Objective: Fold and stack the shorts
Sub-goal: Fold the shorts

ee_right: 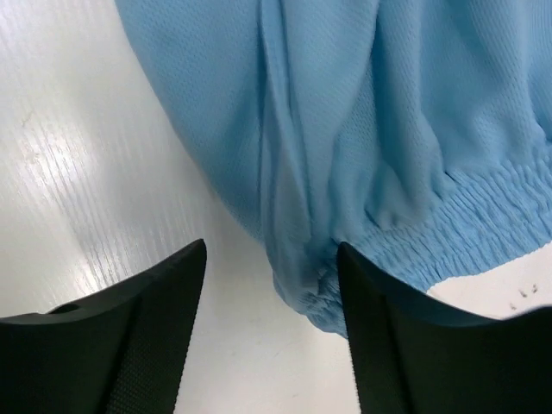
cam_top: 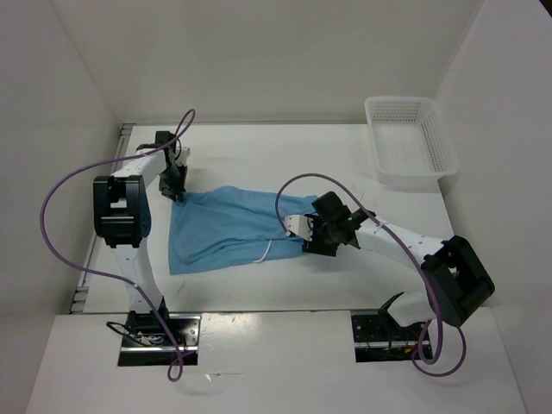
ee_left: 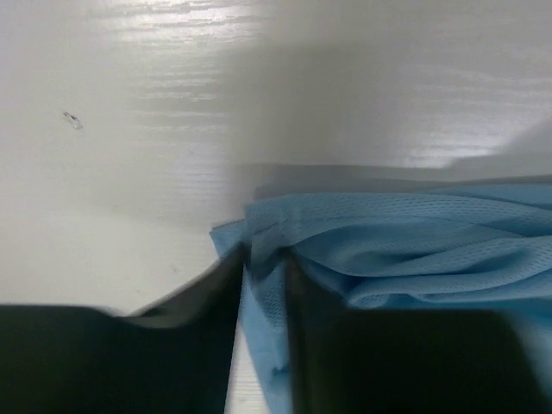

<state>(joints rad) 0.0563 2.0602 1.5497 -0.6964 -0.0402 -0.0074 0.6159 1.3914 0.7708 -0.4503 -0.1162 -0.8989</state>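
A white mesh basket (cam_top: 410, 138) sat at the table's (cam_top: 259, 151) far right, well apart from the rumpled light blue shorts (cam_top: 228, 228) mid-table. The left gripper (ee_left: 263, 259) was opening at a corner of the shorts. The right gripper (ee_right: 272, 248) gaped at the waistband (ee_right: 483, 216).

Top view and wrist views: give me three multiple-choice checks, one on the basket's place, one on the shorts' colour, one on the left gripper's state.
1. Where is the white basket? A between the arms; B far right corner of the table; C near left edge.
2. The shorts are: A light blue; B red; C black.
3. The left gripper is: A open above fabric; B holding the basket; C shut on the shorts.
Answers: 1B, top view shows it there. 2A, every view shows blue. 3A, its fingers are parted at the fabric.
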